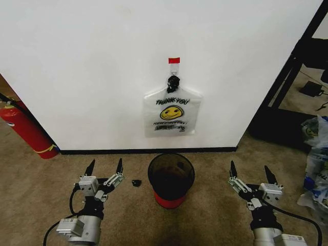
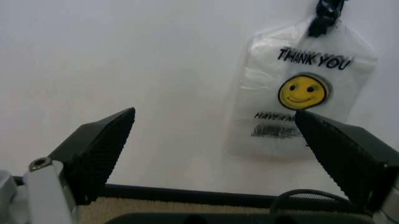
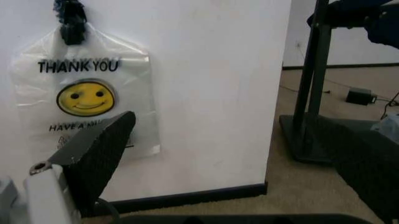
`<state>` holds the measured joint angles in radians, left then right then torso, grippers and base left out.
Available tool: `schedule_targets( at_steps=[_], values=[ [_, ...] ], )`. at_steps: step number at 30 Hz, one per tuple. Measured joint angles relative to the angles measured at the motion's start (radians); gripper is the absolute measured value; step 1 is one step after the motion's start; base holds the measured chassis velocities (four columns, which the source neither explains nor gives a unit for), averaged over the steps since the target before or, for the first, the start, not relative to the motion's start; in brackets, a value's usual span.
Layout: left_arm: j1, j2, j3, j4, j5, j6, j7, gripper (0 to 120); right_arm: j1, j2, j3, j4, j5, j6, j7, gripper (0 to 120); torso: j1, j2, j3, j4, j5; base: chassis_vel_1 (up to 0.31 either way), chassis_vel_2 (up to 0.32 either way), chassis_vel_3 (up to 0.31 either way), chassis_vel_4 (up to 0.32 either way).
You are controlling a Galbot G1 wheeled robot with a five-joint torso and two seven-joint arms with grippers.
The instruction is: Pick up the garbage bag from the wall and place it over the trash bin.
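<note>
The garbage bag [image 1: 172, 111], white with a yellow smiley and "THANK YOU" print, hangs flat by a bunched black plastic tie from a small hook [image 1: 173, 81] under a red tape strip on the white wall [image 1: 102, 66]. It also faces the left wrist camera [image 2: 299, 93] and the right wrist camera [image 3: 84, 93]. Directly below it on the carpet stands the trash bin [image 1: 171, 180], dark with a red bottom band. My left gripper [image 1: 105, 167] is open, low and left of the bin. To the bin's right my right gripper [image 1: 250, 172] is open too. Both hold nothing.
A red fire extinguisher [image 1: 25, 129] leans against the wall at far left. A small black object [image 1: 136, 182] lies on the carpet left of the bin. A black stand [image 1: 287, 77] and plastic bags [image 1: 315, 154] are at the right, past the wall's corner.
</note>
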<state>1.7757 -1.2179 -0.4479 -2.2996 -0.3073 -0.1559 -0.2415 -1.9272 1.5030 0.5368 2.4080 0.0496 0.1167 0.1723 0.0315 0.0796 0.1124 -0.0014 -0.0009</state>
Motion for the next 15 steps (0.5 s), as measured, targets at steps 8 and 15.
schedule_targets(
  at_steps=[8,15],
  values=[
    [0.014,-0.014,0.023,0.007,0.05,-0.028,0.002,100,0.005,0.0,-0.009,-0.009,0.002,0.002,0.0,100,0.0,0.0,0.0,0.0,0.0001,0.0,0.0,0.0,0.0],
    [0.032,-0.019,0.027,0.013,0.071,-0.051,0.007,100,0.042,-0.02,-0.021,-0.033,0.063,0.018,-0.019,100,0.0,0.0,0.0,0.0,0.0,0.0,0.0,0.0,0.0]
  ],
)
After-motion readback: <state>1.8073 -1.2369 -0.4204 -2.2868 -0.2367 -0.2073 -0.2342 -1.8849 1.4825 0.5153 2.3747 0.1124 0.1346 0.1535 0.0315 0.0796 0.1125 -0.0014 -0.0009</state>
